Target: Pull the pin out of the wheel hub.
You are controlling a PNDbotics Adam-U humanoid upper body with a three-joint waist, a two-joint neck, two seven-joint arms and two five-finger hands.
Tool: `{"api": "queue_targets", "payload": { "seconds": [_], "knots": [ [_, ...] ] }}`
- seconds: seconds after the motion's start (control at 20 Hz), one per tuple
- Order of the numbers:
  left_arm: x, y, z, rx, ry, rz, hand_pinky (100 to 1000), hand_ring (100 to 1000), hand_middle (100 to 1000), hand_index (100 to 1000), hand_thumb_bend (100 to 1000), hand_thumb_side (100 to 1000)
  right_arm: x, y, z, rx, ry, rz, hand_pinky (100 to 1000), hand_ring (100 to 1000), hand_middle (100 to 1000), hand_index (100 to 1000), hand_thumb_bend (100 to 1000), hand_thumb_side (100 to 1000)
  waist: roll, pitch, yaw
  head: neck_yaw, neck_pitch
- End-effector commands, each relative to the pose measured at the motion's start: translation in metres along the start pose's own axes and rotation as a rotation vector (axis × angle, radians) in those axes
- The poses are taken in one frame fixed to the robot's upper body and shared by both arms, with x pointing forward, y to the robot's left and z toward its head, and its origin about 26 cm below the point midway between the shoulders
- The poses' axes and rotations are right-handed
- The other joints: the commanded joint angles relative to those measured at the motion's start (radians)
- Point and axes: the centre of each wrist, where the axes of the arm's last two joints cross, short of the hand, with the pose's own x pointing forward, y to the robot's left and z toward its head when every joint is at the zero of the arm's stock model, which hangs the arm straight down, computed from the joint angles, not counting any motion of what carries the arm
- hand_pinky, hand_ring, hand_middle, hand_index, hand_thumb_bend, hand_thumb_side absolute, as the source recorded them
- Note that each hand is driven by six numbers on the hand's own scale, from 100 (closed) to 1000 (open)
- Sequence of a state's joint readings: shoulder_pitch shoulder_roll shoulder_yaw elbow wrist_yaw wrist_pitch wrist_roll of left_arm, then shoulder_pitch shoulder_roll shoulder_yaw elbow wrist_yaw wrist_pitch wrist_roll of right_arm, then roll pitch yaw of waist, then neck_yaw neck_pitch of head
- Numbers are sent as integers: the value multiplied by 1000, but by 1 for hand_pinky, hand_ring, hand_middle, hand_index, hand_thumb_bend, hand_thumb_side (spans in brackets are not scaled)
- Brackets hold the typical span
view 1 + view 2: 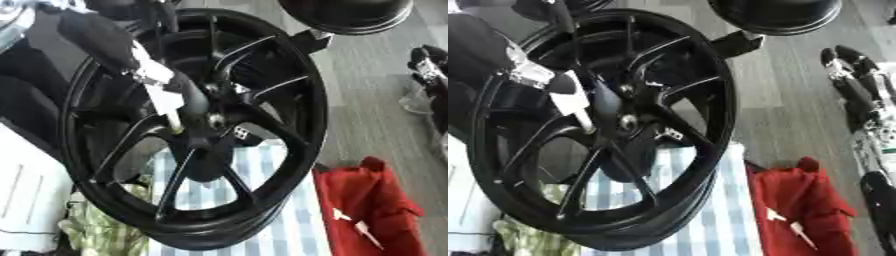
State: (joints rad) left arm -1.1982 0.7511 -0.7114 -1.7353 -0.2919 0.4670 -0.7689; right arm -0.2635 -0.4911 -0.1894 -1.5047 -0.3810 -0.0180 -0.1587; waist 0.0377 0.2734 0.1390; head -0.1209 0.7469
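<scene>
Left hand (pixel 188 97) comes in from 10 o'clock, dark fingers (pixel 605 107) lying along a spoke and ending right at the hub centre (pixel 214 120). Whether they are spread, pressed together or pinching anything: cannot tell, black on black. The white head of the pin sits at the fingers, its pale shaft pointing down to the hub.

The pin itself is visible just left of the hub centre, touching the fingertips.

One wheel (pixel 297 75), black, many thin spokes, standing tilted and filling most of the view. The hub is roughly at picture centre. A small white mark (pixel 242 132) sits on a spoke at 4 o'clock from the hub.

Right hand (pixel 855 82) is at 3 o'clock, well apart from the wheel, at the right edge; black with silver parts, forearm running down to 5 o'clock. Its finger state: cannot tell.

Around it:
- one blue-and-white checked cloth (pixel 271 220) under the wheel's lower rim, at 6 o'clock
- one red bag (pixel 372 200) at 4 o'clock, just beside the cloth, two loose white pin-like pieces on it
- one green-white checked cloth (pixel 101 230) at 7 o'clock
- one white panel (pixel 26 190) at 8 o'clock
- one dark round object (pixel 350 15) at 1 o'clock, near the wheel's top rim
- grey plank floor (pixel 367 120) behind

The spokes and the left arm cover most of the hub.
</scene>
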Motion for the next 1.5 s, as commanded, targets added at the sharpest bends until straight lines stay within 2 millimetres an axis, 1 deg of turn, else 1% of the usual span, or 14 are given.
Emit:
{"api": "queue_targets", "payload": {
  "seconds": [0.05,0.25,0.55,0.8,0.9,1.15,1.5],
  "knots": [
    [-5,2,-3,-117,94,64,865,789,749,760,715,616,12,-6,-6,4,-31,32,953,849,868,827,338,390,-4,-20,-1,5,1],
    [-11,-3,-11,-142,113,68,865,789,749,761,716,617,12,-5,-6,5,-33,29,953,848,867,827,338,390,-7,-17,-2,7,2],
    [-14,-5,-15,-136,126,71,864,789,749,762,696,609,11,-5,-5,4,-31,26,953,848,866,827,336,391,-12,-12,-1,16,5],
    [-18,-8,-18,-148,145,82,864,788,747,760,693,618,10,-6,-5,1,-30,26,952,846,864,827,336,392,-16,-7,0,22,2],
    [-19,-9,-19,-147,150,85,865,788,748,760,693,621,10,-6,-5,2,-30,26,953,846,864,827,336,392,-17,-6,1,19,0],
    [-22,-10,-19,-149,154,81,869,791,752,767,681,625,11,-6,-5,1,-32,25,953,846,864,827,334,393,-16,-6,0,-5,-12],
    [-28,-14,-25,-171,165,84,869,792,752,768,659,613,12,-5,-6,2,-35,23,953,846,863,827,334,392,-14,-7,-5,-10,-20]
  ]
}}
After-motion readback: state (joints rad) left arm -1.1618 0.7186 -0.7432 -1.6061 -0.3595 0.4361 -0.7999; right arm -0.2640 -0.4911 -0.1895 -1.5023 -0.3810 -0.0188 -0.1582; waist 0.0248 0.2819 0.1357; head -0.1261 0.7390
